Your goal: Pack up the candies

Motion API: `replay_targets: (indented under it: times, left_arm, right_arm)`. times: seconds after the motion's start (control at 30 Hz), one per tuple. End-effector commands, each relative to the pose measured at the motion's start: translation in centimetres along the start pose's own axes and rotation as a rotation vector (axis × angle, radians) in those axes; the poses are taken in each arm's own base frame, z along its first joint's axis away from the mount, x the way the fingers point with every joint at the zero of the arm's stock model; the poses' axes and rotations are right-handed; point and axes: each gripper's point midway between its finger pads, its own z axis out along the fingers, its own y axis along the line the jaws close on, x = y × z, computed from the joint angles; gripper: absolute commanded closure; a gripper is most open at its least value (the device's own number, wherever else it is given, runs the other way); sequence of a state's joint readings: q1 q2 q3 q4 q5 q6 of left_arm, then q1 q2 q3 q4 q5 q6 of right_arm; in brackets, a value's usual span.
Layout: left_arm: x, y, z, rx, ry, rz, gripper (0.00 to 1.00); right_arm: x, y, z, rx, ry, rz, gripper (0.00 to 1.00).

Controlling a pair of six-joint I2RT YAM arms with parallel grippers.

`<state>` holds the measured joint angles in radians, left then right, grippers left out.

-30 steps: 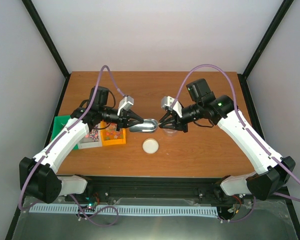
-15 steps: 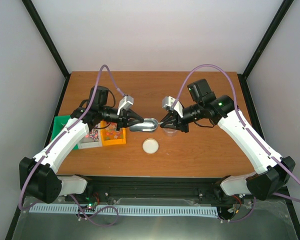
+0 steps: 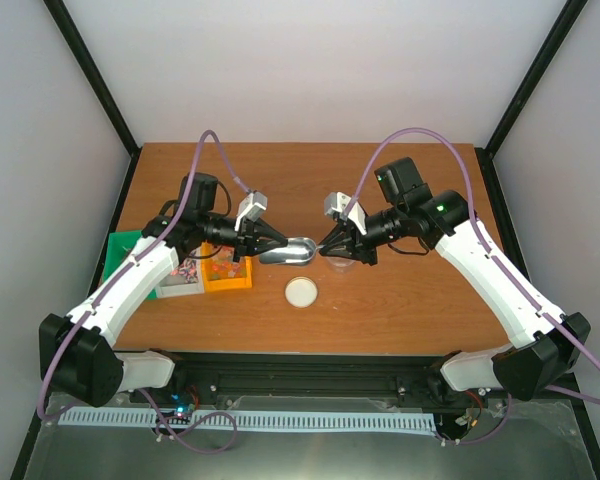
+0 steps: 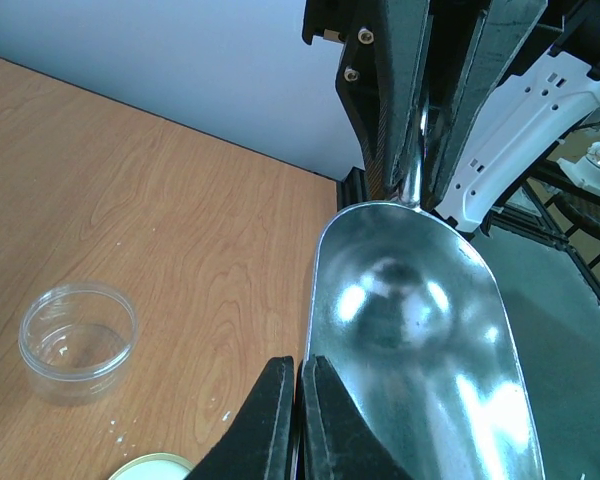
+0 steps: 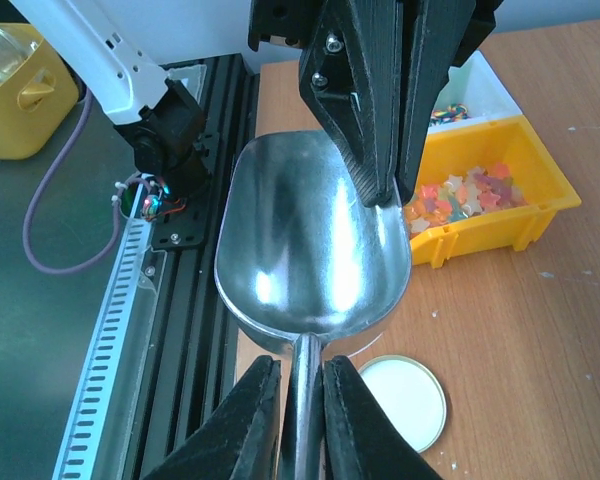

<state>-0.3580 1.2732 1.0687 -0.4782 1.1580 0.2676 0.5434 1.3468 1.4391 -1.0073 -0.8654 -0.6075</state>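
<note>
A silver metal scoop [image 3: 290,250] hangs above the table between both arms, its bowl empty [image 4: 410,330]. My left gripper [image 3: 267,241] is shut on the scoop's side rim [image 4: 298,378]. My right gripper [image 3: 327,245] is shut on the scoop's thin handle [image 5: 300,385]. The candies [image 5: 460,195], small orange, yellow and pink pieces, lie in a yellow bin [image 3: 227,272] left of the scoop, also seen in the right wrist view [image 5: 525,225]. More mixed candies [image 3: 187,270] lie in a white bin [image 3: 177,288] beside it.
A clear round jar [image 4: 78,340] stands open and empty on the table, partly under my right gripper in the top view [image 3: 346,263]. Its white lid [image 3: 301,292] lies flat in front of the scoop. A green bin [image 3: 120,252] sits at the left edge.
</note>
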Motion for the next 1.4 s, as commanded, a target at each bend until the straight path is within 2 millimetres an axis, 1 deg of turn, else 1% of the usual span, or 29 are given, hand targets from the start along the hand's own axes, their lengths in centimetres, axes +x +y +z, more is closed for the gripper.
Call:
replay_targets:
  times: [0.0,0.13,0.33,0.37,0.4,0.43,0.5,0.53,0.57,0.6,0.63,0.67,0.7,0.77,0.87,1.03,1.13,1.2,1.37]
  left_arm:
    - [-0.9,-0.7,-0.4,0.019,-0.029,0.039,0.99]
    - [-0.9,-0.8,-0.4,0.02,-0.029,0.039,0.99]
    - [-0.9,-0.6,-0.4,0.011,-0.026,0.04,0.99]
    - [-0.9,-0.4,-0.5,-0.005,-0.022,0.041,0.96]
    - [-1.0,0.0,-0.5,-0.03,-0.014,0.044,0.88]
    - [-0.7,0.4,-0.6,-0.06,0.009,0.035,0.75]
    - [-0.3,1.1,-1.0,-0.112,0.072,0.042,0.34]
    - [-0.1,1.5,-1.2,-0.14,0.105,0.046,0.26]
    - [0.4,1.9,-1.6,-0.155,0.142,0.036,0.22]
    - [0.5,2.2,-2.1,-0.168,0.163,0.057,0.2]
    - [1.0,2.5,-2.7,-0.176,0.194,0.052,0.18]
    - [1.3,3.2,-3.3,-0.194,0.214,0.059,0.07]
    - [1.5,4.0,-4.1,-0.224,0.231,0.058,0.04]
    - [2.3,6.0,-5.7,-0.292,0.291,0.059,0.03]
    - [4.2,9.1,-8.0,-0.381,0.44,0.096,0.04]
    - [7.1,13.9,-11.5,-0.502,0.616,0.114,0.05]
    - [8.7,16.1,-12.6,-0.548,0.724,0.147,0.05]
    - [9.3,17.9,-13.2,-0.595,0.765,0.161,0.05]
    - [10.7,21.5,-14.3,-0.663,0.854,0.172,0.04]
  right_arm:
    - [-0.4,0.1,-0.1,-0.018,-0.027,0.007,0.86]
    - [-0.5,0.1,0.0,-0.028,-0.032,0.012,0.87]
    - [-0.3,0.0,0.1,-0.024,-0.026,0.014,0.97]
    - [-0.3,-0.1,0.1,-0.019,-0.026,0.014,0.97]
    - [-0.4,-0.2,0.1,-0.013,-0.027,0.013,0.97]
    - [-0.3,-0.3,0.1,-0.006,-0.025,0.015,0.97]
    - [-0.3,-0.7,0.0,0.012,-0.023,0.018,0.97]
    - [-0.2,-0.9,-0.1,0.022,-0.021,0.02,0.97]
    - [-0.1,-1.1,-0.1,0.034,-0.016,0.022,0.97]
    - [0.0,-1.4,-0.1,0.044,-0.014,0.024,0.97]
    - [0.1,-1.6,-0.1,0.053,-0.011,0.028,0.97]
    - [0.3,-1.8,-0.1,0.065,-0.008,0.031,0.97]
    - [0.4,-2.0,-0.1,0.074,-0.006,0.032,0.97]
    - [0.6,-2.2,-0.1,0.09,-0.001,0.031,0.97]
    - [1.0,-2.6,-0.1,0.118,0.003,0.026,0.97]
    - [1.6,-2.7,0.0,0.128,0.013,0.024,0.97]
    - [1.9,-2.7,0.1,0.125,0.018,0.027,0.97]
    - [2.1,-2.6,0.1,0.125,0.02,0.027,0.97]
    - [2.5,-2.6,0.1,0.123,0.02,0.035,0.97]
